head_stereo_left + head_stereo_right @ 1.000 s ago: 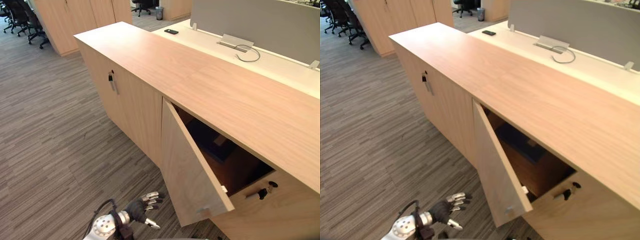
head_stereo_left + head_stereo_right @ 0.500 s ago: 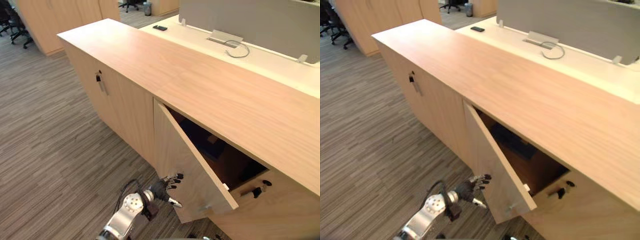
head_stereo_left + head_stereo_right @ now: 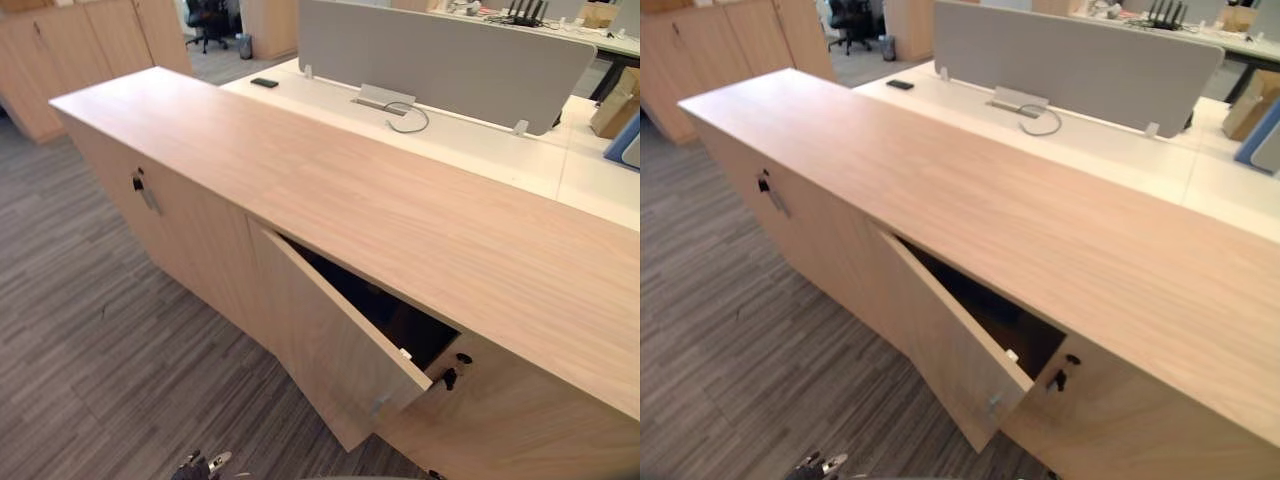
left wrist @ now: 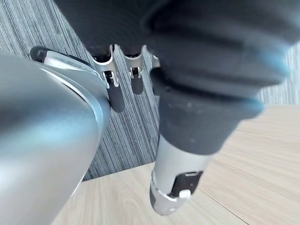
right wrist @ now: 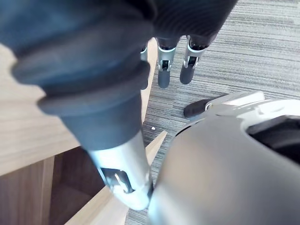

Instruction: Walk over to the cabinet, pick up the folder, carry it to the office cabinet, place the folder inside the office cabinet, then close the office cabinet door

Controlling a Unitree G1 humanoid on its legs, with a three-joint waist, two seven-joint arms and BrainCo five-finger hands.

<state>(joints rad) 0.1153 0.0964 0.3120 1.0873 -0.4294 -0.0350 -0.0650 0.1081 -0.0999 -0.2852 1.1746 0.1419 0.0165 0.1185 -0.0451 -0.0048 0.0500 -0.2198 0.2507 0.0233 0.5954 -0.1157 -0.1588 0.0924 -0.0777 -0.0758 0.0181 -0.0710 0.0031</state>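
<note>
The long light-wood office cabinet (image 3: 330,170) stands before me. Its middle door (image 3: 330,345) hangs ajar, swung out at its free edge. Behind the door the inside (image 3: 395,315) is dark, and I cannot make out a folder there. My left hand (image 3: 200,465) shows just its fingertips at the bottom edge, left of the door and apart from it. In the left wrist view the left hand (image 4: 116,96) has straight fingers and holds nothing, over carpet. My right hand (image 5: 163,75) hangs with relaxed fingers, empty, beside the cabinet's wood.
Keys sit in the locks of the left door (image 3: 138,183) and the right door (image 3: 450,377). Behind the cabinet a white desk (image 3: 470,150) carries a grey divider screen (image 3: 440,60), a black phone (image 3: 265,82) and a cable loop (image 3: 405,118). More wooden cabinets (image 3: 60,50) stand far left across striped carpet (image 3: 90,340).
The camera has turned and risen. The door has swung from wide open to a narrower gap. My left hand went to the door's outer face, then dropped to the bottom edge.
</note>
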